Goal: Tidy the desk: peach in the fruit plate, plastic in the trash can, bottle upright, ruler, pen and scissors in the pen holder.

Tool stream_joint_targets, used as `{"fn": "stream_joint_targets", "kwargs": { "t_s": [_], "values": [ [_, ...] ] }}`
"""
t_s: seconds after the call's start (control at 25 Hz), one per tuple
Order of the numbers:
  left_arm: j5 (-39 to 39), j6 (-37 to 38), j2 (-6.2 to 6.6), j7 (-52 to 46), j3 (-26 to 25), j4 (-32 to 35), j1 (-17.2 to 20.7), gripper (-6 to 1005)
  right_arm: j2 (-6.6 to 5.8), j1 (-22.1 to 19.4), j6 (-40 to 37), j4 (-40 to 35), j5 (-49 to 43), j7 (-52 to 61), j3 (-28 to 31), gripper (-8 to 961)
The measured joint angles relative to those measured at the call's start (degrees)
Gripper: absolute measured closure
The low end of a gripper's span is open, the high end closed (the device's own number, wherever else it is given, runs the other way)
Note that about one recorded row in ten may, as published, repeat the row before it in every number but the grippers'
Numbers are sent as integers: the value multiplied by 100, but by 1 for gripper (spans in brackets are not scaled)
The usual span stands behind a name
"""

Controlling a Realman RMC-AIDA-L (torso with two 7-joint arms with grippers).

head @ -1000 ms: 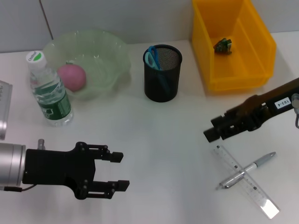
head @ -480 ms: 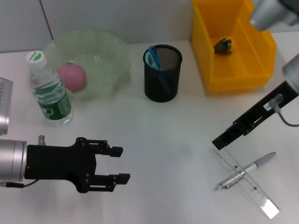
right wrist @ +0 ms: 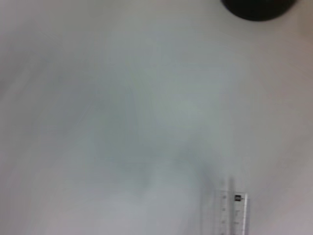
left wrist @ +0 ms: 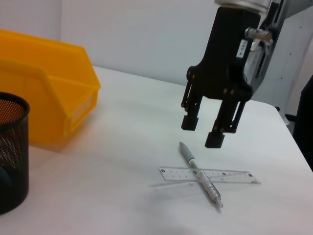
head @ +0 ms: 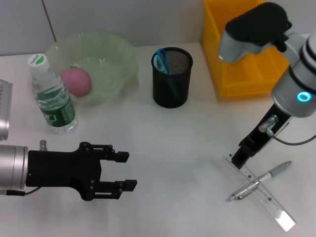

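My right gripper (left wrist: 210,131) hangs open near the pen (head: 259,180), which lies crossed under the flat clear ruler (head: 259,191) on the white surface (head: 187,148), well apart from the black mesh pen holder (head: 171,77). The pen is a thin, smooth cylinder; I think it may roll away, or my jaws may catch the ruler too. My left gripper (head: 121,171) waits open, empty, near the surface's front edge.

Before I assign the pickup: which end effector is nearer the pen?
Right. The right end effector hangs open near the pen; the left end effector is far across the desk, open.
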Motion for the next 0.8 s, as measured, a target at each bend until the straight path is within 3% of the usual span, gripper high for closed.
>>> {"fn": "stream_joint_targets", "kwargs": {
  "t_s": [0.8],
  "values": [
    [2, -62, 0, 80, 0, -1, 0, 322, -5, -65, 998, 811, -184, 192, -556, 329]
  ]
}}
